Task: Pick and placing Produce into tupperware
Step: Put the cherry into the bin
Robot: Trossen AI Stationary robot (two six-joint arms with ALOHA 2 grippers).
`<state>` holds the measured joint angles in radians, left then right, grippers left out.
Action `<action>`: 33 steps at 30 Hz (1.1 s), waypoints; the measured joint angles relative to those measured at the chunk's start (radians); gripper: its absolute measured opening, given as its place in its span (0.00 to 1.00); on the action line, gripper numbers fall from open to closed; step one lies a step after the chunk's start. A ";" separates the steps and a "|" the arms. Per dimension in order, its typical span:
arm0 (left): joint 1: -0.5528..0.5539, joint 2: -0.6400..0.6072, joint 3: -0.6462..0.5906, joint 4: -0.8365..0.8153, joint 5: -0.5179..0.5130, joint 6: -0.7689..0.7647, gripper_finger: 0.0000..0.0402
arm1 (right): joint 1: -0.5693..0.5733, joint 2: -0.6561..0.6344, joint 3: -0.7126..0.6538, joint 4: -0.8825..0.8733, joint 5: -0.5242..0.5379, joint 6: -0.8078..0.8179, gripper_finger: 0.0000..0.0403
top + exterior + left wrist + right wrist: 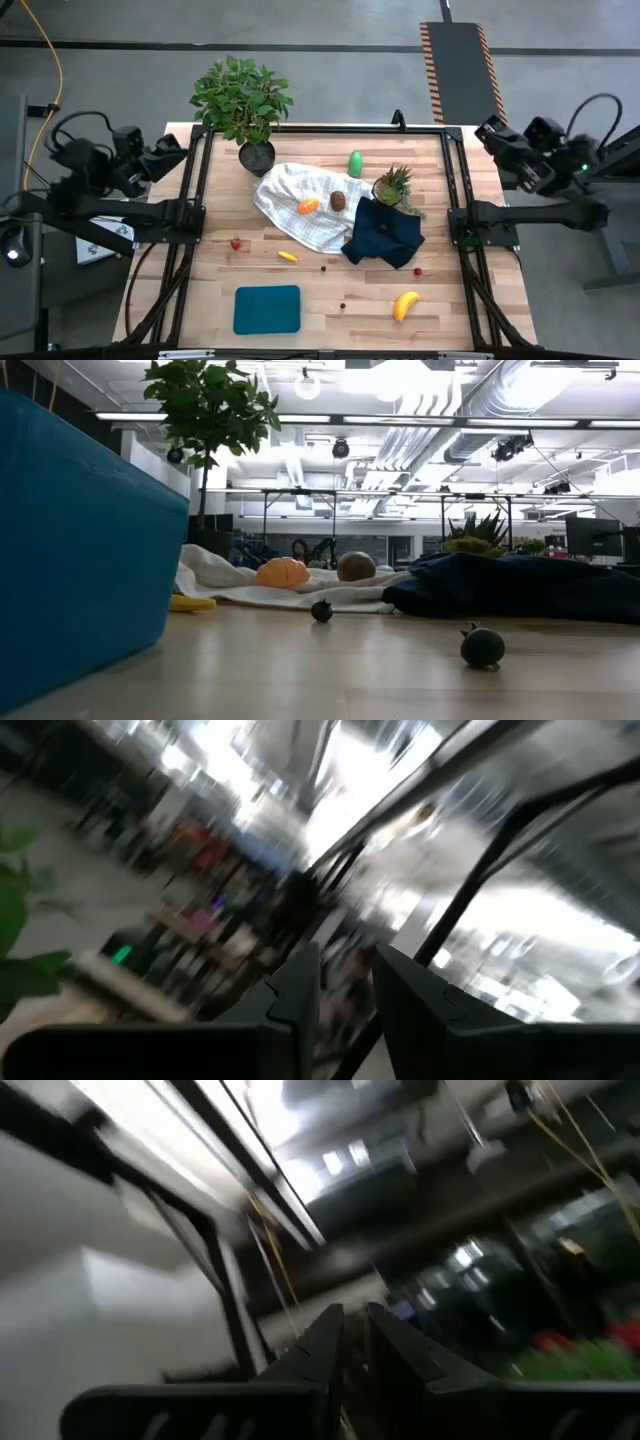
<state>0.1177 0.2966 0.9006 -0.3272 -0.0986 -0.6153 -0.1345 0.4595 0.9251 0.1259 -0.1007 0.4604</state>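
The teal tupperware (267,309) sits flat near the table's near edge; its wall (80,540) fills the left of the low view. An orange piece (308,206) and a brown kiwi ball (338,200) rest on a white cloth (290,215). The green pear (355,163) stands beyond them. The banana (405,305), a small yellow piece (287,256), a red berry (236,243) and dark bits (343,305) lie on bare wood. My left gripper (172,157) hovers off the table's far left corner, open a little. My right gripper (490,130) hovers off the far right corner, shut.
A leafy potted plant (242,100) stands at the far edge. A dark navy cloth (385,238) lies crumpled right of the white cloth, with a toy pineapple (392,187) at its far side. Black frame rails (195,190) run along both table sides.
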 joint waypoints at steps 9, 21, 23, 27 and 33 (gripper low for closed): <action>0.000 0.274 0.271 -0.332 0.056 0.023 0.21 | 0.000 0.283 0.329 -0.530 -0.001 -0.031 0.09; 0.000 0.397 0.288 -0.358 0.065 0.060 0.21 | -0.002 0.542 0.421 -1.228 0.025 0.327 0.09; 0.000 0.410 0.288 -0.357 0.064 0.070 0.21 | -0.002 0.588 0.421 -1.289 0.018 0.350 0.09; 0.000 0.432 0.288 -0.357 0.064 0.071 0.21 | 0.004 0.667 0.421 -1.332 -0.016 0.386 0.09; 0.000 0.475 0.288 -0.357 0.061 0.072 0.21 | 0.051 0.750 0.421 -1.376 0.008 0.480 0.09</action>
<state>0.1177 0.7719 1.1881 -0.6841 -0.0372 -0.5430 -0.0833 1.2095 1.3464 -1.2497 -0.0924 0.9407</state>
